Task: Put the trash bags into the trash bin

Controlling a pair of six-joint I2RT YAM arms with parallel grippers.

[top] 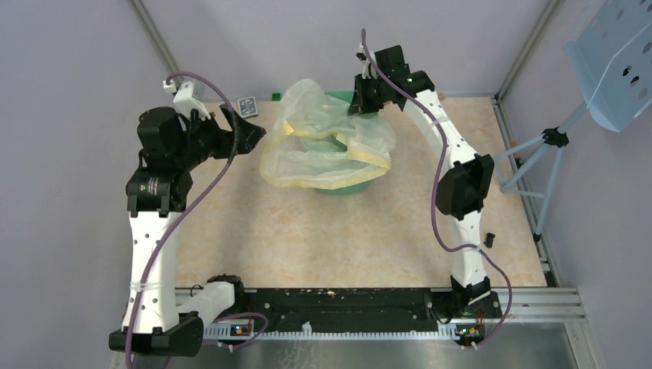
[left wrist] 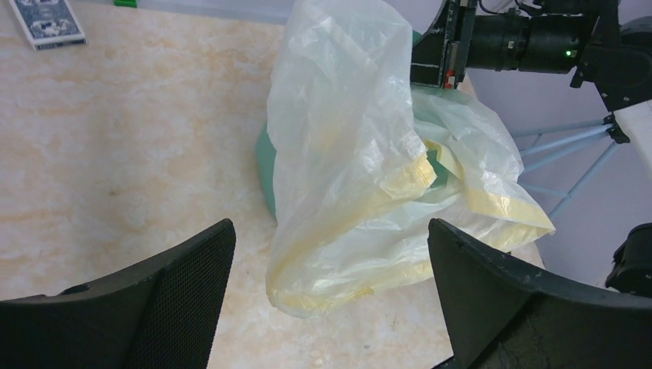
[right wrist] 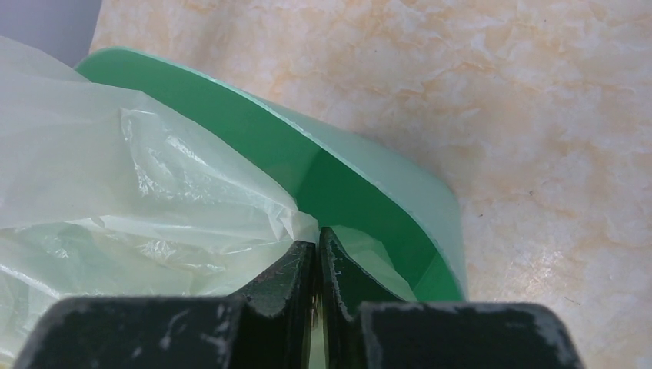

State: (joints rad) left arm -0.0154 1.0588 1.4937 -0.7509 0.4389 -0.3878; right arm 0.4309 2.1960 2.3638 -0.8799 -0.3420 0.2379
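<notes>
The bag (top: 327,142), thin, crinkled and pale yellow with a yellower rim band, lies heaped over the mouth of the bin (top: 344,187) at the far middle of the table (top: 307,238), and much of it spills down the bin's near and left sides. The right gripper (right wrist: 317,257) is at the bin's far-right rim, jaws pinched together on a fold of the bag, so it looks the nearer arm for pushing film down inside. The left gripper (top: 246,127) hangs wide open left of the bag, apart from it.

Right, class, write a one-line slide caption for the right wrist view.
Right wrist view: jaws closed on a fold of the pale plastic bag, over the green bin rim, table beyond.
</notes>
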